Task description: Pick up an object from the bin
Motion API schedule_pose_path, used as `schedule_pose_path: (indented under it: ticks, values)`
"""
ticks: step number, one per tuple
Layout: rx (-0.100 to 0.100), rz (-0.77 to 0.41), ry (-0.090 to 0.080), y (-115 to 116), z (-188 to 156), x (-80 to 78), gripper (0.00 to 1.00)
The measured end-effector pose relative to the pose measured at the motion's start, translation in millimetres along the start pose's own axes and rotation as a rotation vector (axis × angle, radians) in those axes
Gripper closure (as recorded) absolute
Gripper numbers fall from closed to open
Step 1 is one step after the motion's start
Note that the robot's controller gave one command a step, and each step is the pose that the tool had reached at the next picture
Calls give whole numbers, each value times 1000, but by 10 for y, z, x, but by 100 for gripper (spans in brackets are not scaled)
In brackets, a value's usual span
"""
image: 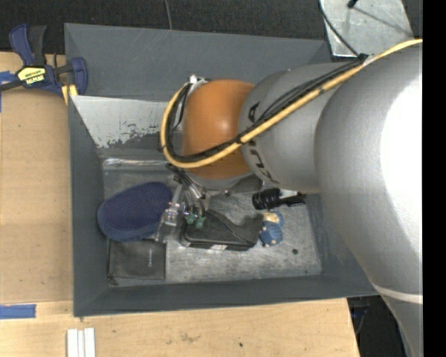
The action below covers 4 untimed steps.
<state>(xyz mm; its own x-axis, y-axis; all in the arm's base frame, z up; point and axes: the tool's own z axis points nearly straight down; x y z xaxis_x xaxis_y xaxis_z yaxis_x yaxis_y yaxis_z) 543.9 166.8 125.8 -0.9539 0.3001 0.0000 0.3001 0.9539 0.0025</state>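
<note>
"End effector (180, 216) down in the grey metal bin (85, 222). Has it hold of anything?"
"Cannot tell, nor how far open. Dark blue rounded fabric pouch (132, 210) lies just beside it, view-left; flat black wedge-shaped piece (227, 233) just view-right."

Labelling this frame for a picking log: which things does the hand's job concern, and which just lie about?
In play: hand low in the bin; dark blue rounded bundle and flat black thing, either side of it.
Lying about: grey square pad, front left; black cylinder; small blue piece, right.
</note>
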Motion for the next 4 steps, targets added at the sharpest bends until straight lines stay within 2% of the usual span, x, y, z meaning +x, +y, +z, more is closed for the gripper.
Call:
schedule_pose_path:
  ticks: [1,2,3,4]
  values:
    - [1,197,0,-340,488,-789,0]
    - [-3,85,-5,274,-31,-270,0]
    - [3,305,9,267,466,-610,0]
    - [1,297,4,271,463,-607,0]
